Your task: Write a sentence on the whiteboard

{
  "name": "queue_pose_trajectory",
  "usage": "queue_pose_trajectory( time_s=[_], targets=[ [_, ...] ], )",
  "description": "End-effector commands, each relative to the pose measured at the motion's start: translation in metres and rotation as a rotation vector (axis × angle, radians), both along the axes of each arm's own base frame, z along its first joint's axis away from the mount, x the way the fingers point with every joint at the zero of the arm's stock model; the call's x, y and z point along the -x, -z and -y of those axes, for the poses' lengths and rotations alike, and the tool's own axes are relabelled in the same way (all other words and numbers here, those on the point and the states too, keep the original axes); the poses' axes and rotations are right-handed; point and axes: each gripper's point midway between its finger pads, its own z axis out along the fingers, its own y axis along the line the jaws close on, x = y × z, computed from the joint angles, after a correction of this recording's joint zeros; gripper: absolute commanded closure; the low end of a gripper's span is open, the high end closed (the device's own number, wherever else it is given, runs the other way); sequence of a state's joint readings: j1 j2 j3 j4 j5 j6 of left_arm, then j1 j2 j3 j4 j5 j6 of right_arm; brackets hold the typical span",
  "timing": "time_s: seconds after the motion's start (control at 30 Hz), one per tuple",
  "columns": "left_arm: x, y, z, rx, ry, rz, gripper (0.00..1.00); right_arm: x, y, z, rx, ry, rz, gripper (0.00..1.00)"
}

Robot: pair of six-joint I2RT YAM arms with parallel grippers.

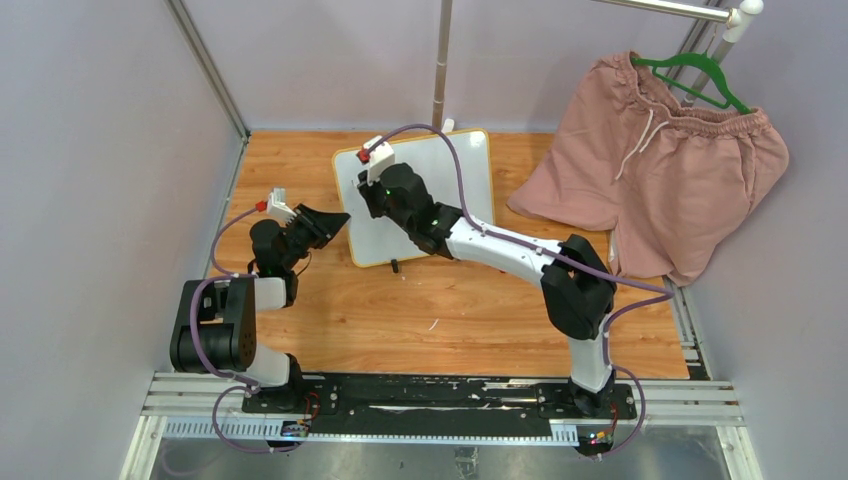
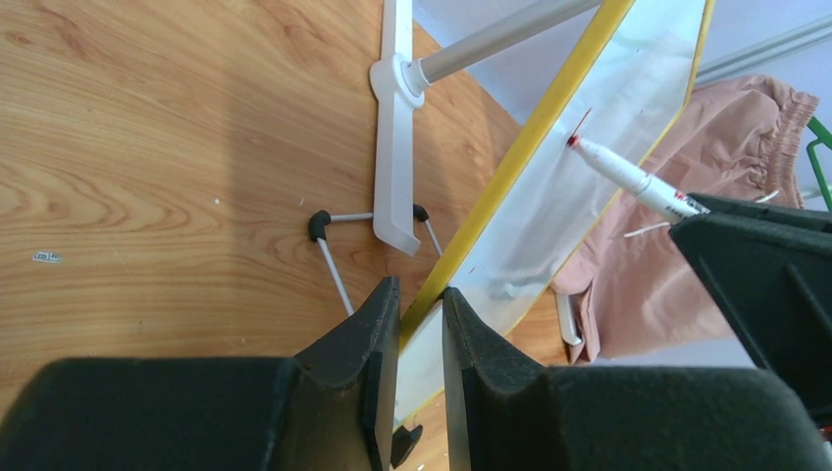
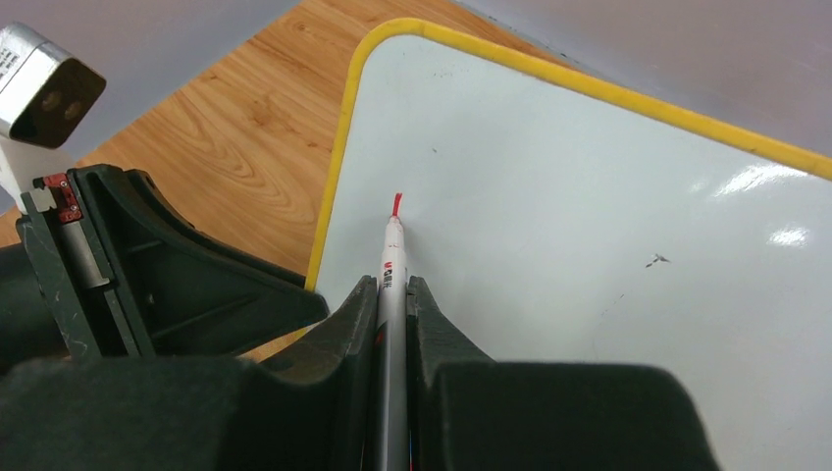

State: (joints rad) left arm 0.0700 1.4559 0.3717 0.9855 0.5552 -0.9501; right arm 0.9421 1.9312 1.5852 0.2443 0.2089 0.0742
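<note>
Left wrist view: my left gripper (image 2: 420,294) is clamping the yellow-framed edge of the whiteboard (image 2: 608,128), with one finger on each face of the board. The whiteboard is standing tilted on the wooden table (image 2: 147,147), and its wire legs with black feet (image 2: 319,224) are resting on the wood behind the board.

Right wrist view: my right gripper (image 3: 392,289) is squeezing a marker (image 3: 392,257) lengthwise between both fingers. The red tip is touching the white surface just inside the board's left frame. Of the sentence (image 3: 396,204), only one short red stroke is showing, directly at the marker tip.

Top external view: both arms are meeting at the board's left half, the left one at its edge and the right one over its face. Pink shorts (image 1: 660,170) on a green hanger (image 1: 700,75) are hanging from the rack to the right of the board.
</note>
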Motion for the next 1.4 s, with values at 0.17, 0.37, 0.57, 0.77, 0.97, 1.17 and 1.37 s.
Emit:
queue_pose_trajectory(
  time_s=[0.17,0.37,0.57,0.77,0.97,1.17,1.37],
  targets=[
    [0.004,-0.005,0.003,-0.002,0.017,0.028,1.0,0.008,0.014,0.014,0.002,0.018,-0.035,1.0],
    [0.005,-0.005,0.003,-0.002,0.018,0.027,1.0,0.017,0.023,0.016,0.012,0.01,-0.051,1.0],
    [0.007,-0.006,0.003,-0.007,0.019,0.032,1.0,0.017,0.022,0.018,0.011,0.018,-0.051,1.0],
    [0.007,-0.006,0.003,-0.013,0.019,0.032,1.0,0.015,0.016,0.022,0.022,0.037,-0.037,1.0],
    [0.007,-0.006,0.003,-0.013,0.019,0.031,1.0,0.011,0.018,0.035,0.035,0.067,-0.04,1.0],
    [0.007,-0.005,0.003,-0.013,0.02,0.03,1.0,0.008,0.016,0.041,0.033,0.075,-0.039,1.0],
    [0.008,-0.005,0.003,-0.016,0.019,0.032,1.0,0.015,0.0,0.036,-0.026,0.039,-0.025,1.0]
  ],
)
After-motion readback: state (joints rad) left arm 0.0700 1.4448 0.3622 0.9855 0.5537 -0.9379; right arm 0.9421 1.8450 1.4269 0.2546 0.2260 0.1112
